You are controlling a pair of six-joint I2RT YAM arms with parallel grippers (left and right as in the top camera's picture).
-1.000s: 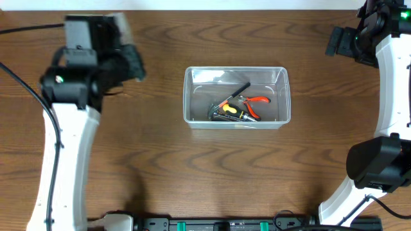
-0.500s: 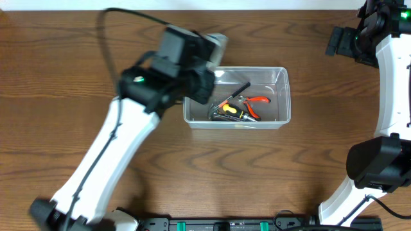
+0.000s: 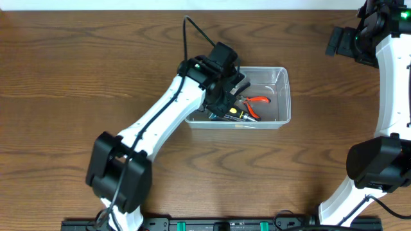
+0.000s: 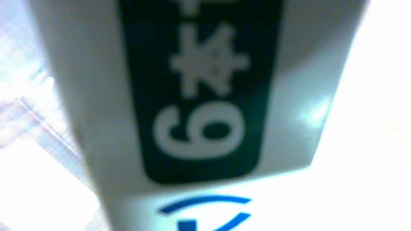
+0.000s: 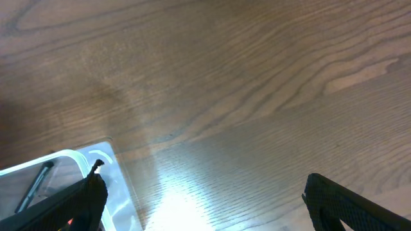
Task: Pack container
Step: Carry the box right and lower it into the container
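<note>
The clear plastic container (image 3: 285, 78) stands mid-table and holds orange-handled pliers (image 3: 257, 101), a yellow-and-black screwdriver (image 3: 234, 111) and a black tool. My left gripper (image 3: 222, 95) reaches down into the container's left half. The left wrist view is filled by a white box with a dark green label and blue marks (image 4: 205, 96), held right against the camera; the fingers are hidden. My right gripper (image 5: 212, 215) is open and empty, high at the far right (image 3: 338, 41), apart from the container, whose corner (image 5: 70, 163) shows in the right wrist view.
Brown wooden table (image 3: 96, 77) all round the container. The right arm's white links (image 3: 392, 77) stand along the right edge. The left arm (image 3: 160, 122) crosses from the front left to the container.
My left arm has swung from the far left of the table over to the container and dropped into its left half, carrying the white box. The right arm has not moved.
</note>
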